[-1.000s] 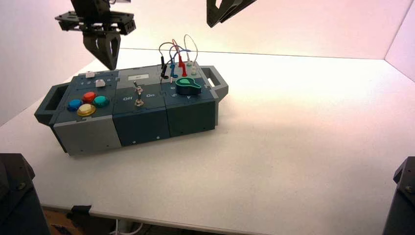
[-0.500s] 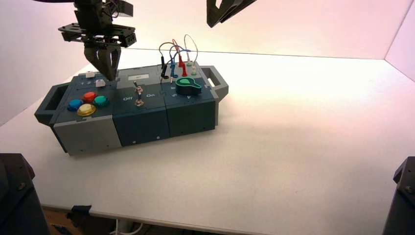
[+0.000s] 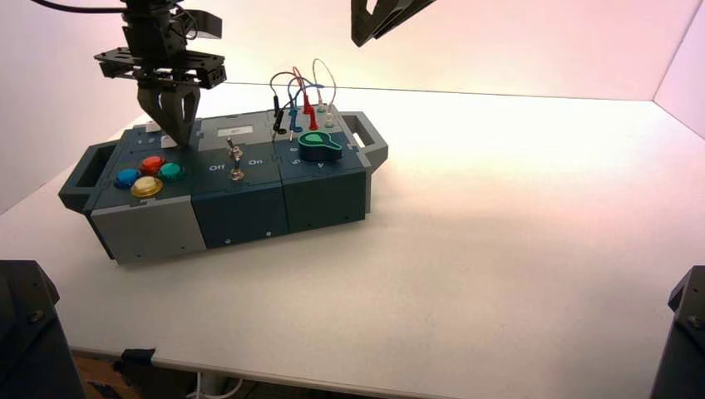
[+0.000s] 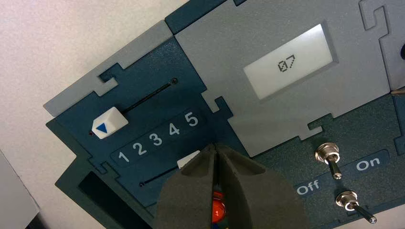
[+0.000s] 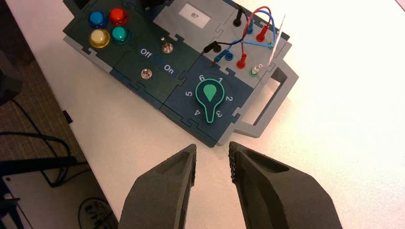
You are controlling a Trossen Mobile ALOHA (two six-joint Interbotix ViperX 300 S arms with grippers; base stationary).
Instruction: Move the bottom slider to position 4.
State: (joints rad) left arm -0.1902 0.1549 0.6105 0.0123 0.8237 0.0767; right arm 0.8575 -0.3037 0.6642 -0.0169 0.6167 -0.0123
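Pale walls behind a whitish table, box sitting on the left. High view: left claw is down at the bottom slider, the nearer white knob on the box's left panel, just beyond the red button. Left wrist view: that claw's tips are together right beside the knob, partly hiding it. Right wrist view: right claw idles in the air, tips apart, right of the left one.
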